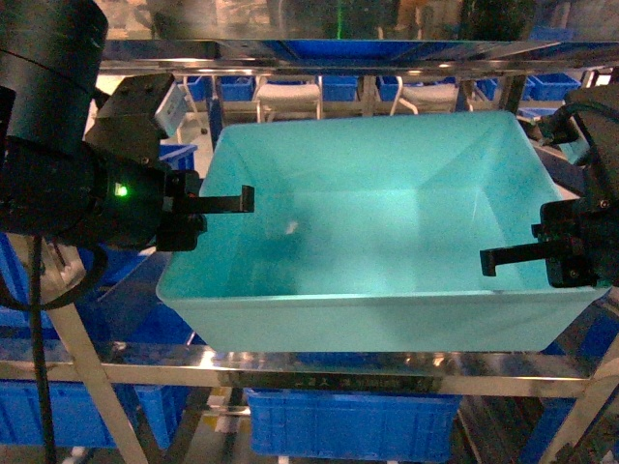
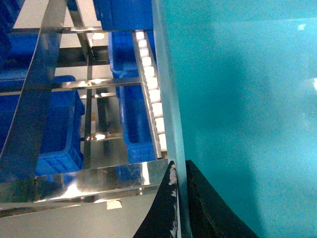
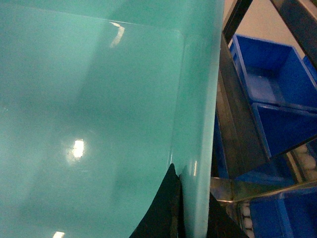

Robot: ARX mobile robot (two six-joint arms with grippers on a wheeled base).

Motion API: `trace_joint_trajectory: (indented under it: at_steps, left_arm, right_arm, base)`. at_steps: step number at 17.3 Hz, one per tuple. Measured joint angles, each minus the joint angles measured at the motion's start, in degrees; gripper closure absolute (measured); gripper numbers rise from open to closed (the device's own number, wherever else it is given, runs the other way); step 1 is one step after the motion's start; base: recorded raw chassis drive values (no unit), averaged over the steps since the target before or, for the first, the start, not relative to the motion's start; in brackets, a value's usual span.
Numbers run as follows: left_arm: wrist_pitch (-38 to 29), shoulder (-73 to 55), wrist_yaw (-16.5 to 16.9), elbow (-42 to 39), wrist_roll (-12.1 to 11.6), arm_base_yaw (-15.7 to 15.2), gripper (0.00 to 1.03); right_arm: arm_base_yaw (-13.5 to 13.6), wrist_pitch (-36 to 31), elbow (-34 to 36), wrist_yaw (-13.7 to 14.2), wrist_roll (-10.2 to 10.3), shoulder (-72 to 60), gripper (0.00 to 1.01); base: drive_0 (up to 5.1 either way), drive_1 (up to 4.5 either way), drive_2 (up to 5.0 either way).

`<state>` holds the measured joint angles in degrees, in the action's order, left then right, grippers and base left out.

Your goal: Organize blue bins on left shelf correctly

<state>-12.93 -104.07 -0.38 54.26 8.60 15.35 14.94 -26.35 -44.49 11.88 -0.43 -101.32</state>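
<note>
Gripping turquoise bin (image 1: pixel 387 232) rims: left claw (image 2: pixel 178 208) | right claw (image 3: pixel 181 208) | steel shelf (image 1: pixel 319 372) beneath.

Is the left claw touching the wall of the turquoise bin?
Touching. In the left wrist view the left claw straddles the turquoise bin wall, with a dark finger pressed against each side of the thin rim and no gap visible.

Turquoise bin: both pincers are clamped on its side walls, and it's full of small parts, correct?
Not quite. The turquoise bin is empty: the head view shows a plain bare inside, and both wrist views show only smooth wall. The rest holds: the left pincer straddles the left wall and the right pincer the right wall, over the steel shelf.
</note>
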Motion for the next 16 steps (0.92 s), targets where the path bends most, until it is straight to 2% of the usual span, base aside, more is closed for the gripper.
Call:
trace_joint_trajectory:
  at_steps: [4, 9, 16]
  left_arm:
    - [4.1, -8.9, 2.7, 7.8, -1.0, -0.5, 1.01]
    - [7.7, -19.9, 3.6, 20.0, -2.9, -0.6, 1.01]
    - [13.1, -30.1, 3.4, 33.3, -6.0, -1.0, 1.01]
  right_arm:
    - [-1.5, 3.4, -4.7, 0.7, 1.0, -6.5, 0.99]
    - [-3.4, 6.3, -13.1, 1.6, 1.7, -14.6, 0.99]
    - [-4.8, 12.7, -22.7, -1.3, 4.4, -24.4, 0.99]
  base:
    - [0.0, 0.0, 0.0]
    - [0.0, 0.0, 0.0]
    - [0.0, 0.0, 0.0]
